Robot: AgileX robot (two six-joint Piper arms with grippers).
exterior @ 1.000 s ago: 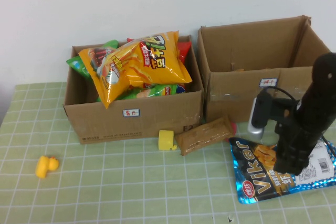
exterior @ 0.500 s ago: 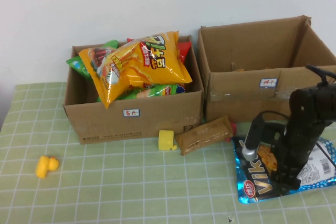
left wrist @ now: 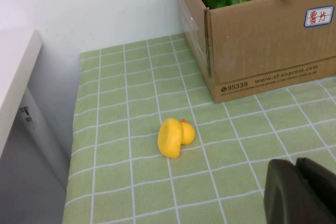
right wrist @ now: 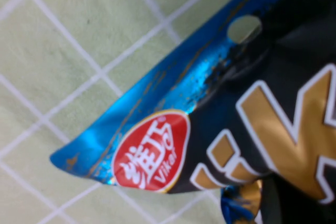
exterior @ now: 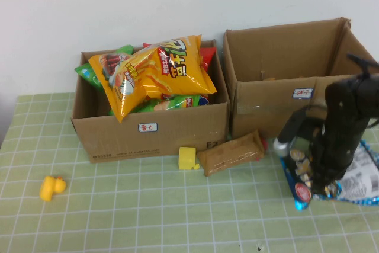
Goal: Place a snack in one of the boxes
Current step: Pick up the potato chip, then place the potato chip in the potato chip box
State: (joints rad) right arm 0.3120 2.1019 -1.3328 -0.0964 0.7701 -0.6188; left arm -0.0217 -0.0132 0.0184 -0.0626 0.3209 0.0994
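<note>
Here the right gripper (exterior: 324,189) stands closed on the shiny blue-and-black snack bag (exterior: 355,177), crumpled on the green checked cloth (exterior: 148,205) directly before the empty right cardboard box (exterior: 284,69); only its front wall intervenes. The left gripper (left wrist: 302,192), whose jaws I cannot judge, hovers near a yellow toy duck (left wrist: 176,137).

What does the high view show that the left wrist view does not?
Only the high view shows the right gripper, shut on the blue snack bag at the table's right, plus the empty right box, the brown packet and the yellow block.

Only the left wrist view shows the left gripper, well above the table near the left edge, and a white ledge beside the table.

Both show the yellow duck, the full left box and the green checked cloth.
</note>
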